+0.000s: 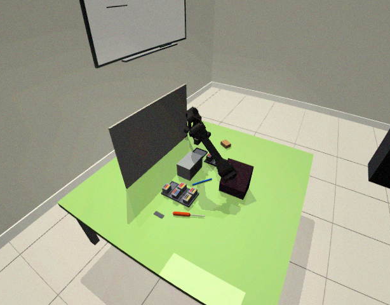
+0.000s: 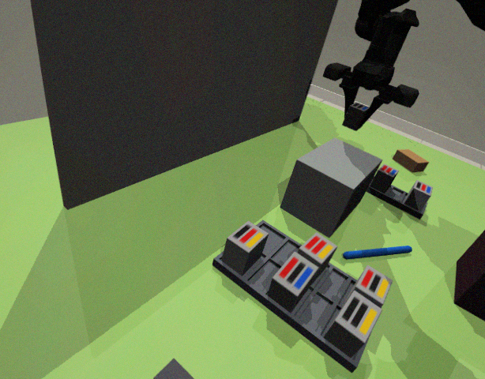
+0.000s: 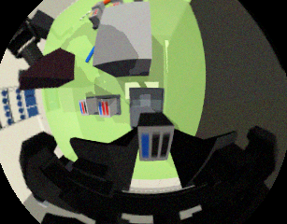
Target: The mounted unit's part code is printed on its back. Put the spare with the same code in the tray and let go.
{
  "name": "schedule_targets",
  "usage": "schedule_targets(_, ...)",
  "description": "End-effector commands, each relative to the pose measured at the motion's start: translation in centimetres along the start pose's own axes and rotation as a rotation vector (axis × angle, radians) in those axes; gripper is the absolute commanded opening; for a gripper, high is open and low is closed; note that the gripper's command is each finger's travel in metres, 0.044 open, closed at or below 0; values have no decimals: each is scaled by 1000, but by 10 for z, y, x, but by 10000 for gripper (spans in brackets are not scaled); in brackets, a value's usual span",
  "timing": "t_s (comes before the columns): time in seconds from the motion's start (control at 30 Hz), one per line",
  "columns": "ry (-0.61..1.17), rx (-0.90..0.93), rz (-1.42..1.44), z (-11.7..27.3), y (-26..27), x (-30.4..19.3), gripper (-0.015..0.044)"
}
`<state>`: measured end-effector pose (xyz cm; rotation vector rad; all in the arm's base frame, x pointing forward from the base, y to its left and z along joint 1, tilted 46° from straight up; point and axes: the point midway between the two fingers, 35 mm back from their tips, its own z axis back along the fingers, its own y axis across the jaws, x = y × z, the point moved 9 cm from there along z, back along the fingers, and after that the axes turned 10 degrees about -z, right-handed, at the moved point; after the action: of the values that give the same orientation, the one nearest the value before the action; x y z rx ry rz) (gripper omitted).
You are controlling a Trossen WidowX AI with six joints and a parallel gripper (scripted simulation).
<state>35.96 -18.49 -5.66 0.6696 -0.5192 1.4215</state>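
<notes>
One robot arm (image 1: 212,149) (image 2: 383,49), seven striped blocks standing in racks, one striped block (image 2: 357,109) (image 3: 155,142) off the racks, one orange-handled screwdriver (image 1: 181,213), one blue rod (image 1: 202,181) (image 2: 377,252) (image 3: 90,53), one brown block (image 1: 225,143) (image 2: 410,159), one whiteboard (image 1: 139,29)
</notes>
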Motion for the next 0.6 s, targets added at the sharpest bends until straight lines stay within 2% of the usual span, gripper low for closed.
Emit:
schedule_targets(0.0, -4, -6, -6, -4, 0, -1, 0)
schedule_targets(0.57, -4, -7, -5, -21, 0, -1, 0)
